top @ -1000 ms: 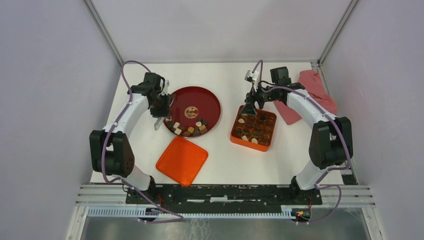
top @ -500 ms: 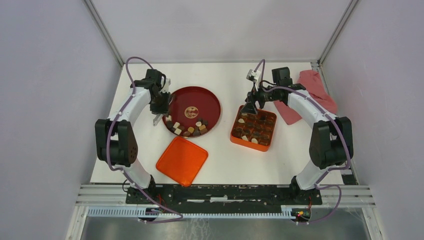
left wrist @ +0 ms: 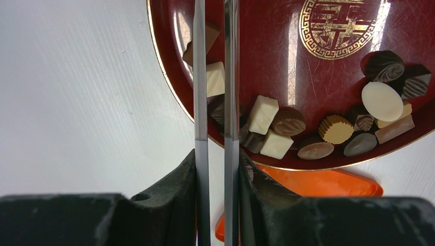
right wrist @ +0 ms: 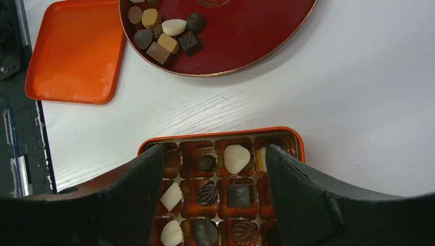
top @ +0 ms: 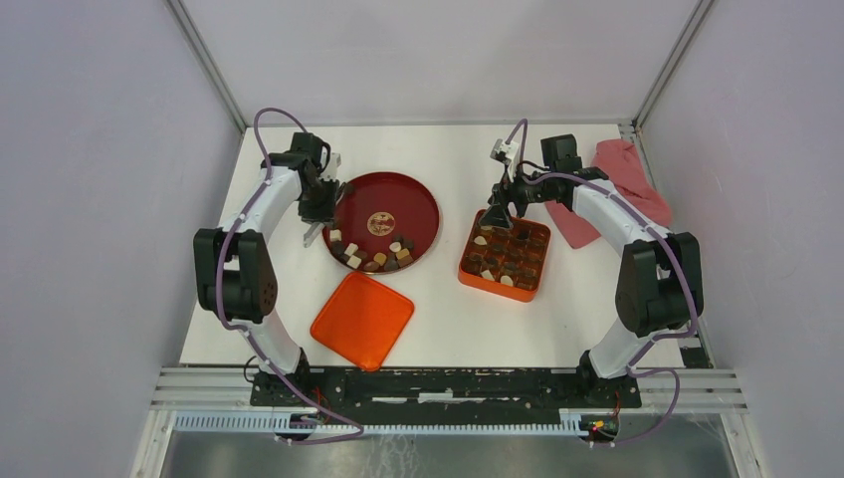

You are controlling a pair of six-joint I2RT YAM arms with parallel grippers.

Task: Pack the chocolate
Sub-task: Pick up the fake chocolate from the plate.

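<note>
Chocolate [left wrist: 263, 114] is mostly heaped at the red plate [left wrist: 267, 46] edge, with some in the orange box [right wrist: 220, 132] cells. Your left gripper [top: 315, 231] has its blades almost together over the plate rim; can't tell if it's pinching anything. Your right gripper [right wrist: 214, 151] is spread wide above the box, empty.

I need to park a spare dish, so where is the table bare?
Bare: the strip between red plate and orange box; the near patch right of the orange lid, in front of the box; the far edge behind the plate. Crowded: the plate's near-left rim, with chocolates and the left pincer.
</note>
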